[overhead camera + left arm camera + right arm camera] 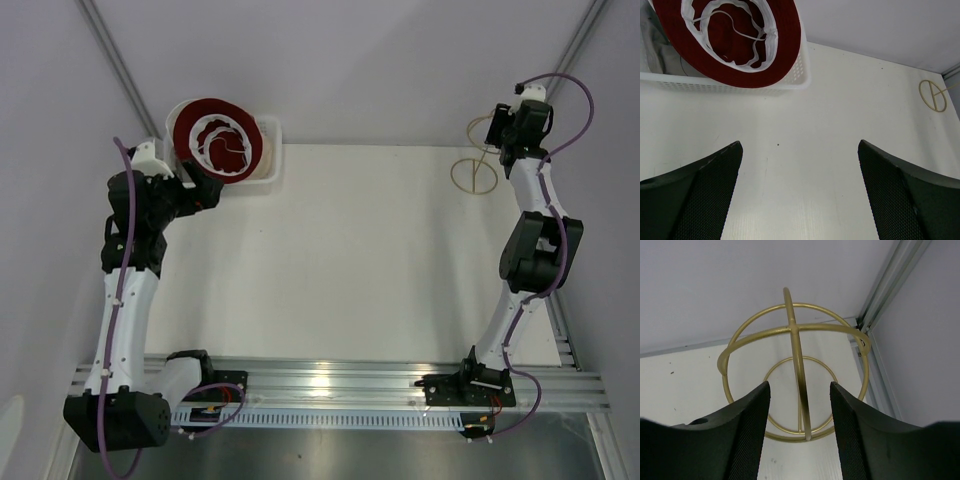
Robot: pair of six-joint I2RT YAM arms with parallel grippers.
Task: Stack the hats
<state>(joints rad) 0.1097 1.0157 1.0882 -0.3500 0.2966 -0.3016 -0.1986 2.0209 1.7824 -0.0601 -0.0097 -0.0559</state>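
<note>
Straddling the upright rod of a gold wire stand (792, 327), the right gripper (799, 390) has its jaws partly apart, one finger on each side of the rod. A gap shows on both sides, so nothing is clamped. The stand is a hoop crossed by arched wires above a round foot ring, set in the far right corner of the bench (350, 250). Across the bench, the left gripper (800, 145) is spread wide and holds nothing, with bare bench showing between its fingers. In the top view it sits at the far left, just in front of the basket (801, 75). The basket is white plastic mesh and stands in the far left corner. The red hat (690, 50) lies upside down on top of it, tilted, with its brim overhanging the basket's near side. A white band and a thin white cord show around the opening of its crown. Pale fabric (660, 50) shows inside the basket under the hat, at the left, but I cannot tell which hat it is. The red hat and the stand are well apart, at opposite far corners.
</note>
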